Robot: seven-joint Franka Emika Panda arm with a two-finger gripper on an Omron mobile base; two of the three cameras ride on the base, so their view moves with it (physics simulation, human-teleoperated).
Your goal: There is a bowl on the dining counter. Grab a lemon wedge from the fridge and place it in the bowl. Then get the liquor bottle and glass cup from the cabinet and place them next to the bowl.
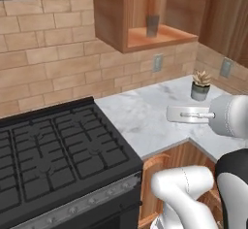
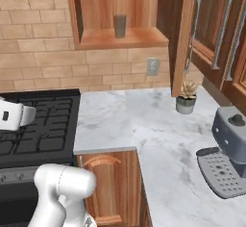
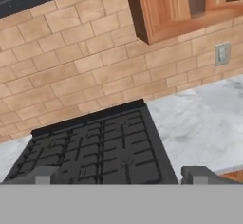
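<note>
The claw is hanging wide and empty over the stove. The glass cup is standing alone on the open cabinet floor, near its back wall. Reaching up carelessly, a finger could be tipping it over.

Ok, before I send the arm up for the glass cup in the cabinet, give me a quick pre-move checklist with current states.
1. Cabinet door open: ok.
2. Glass cup upright on the cabinet shelf: ok.
3. Shelf space around the cup free of neighbours: ok.
4. Gripper open and holding nothing: ok.
5. Gripper aimed at the cup: not ok, the hand view looks at the stove, with the cup at its upper right.
6. Liquor bottle location: cannot tell.
</note>
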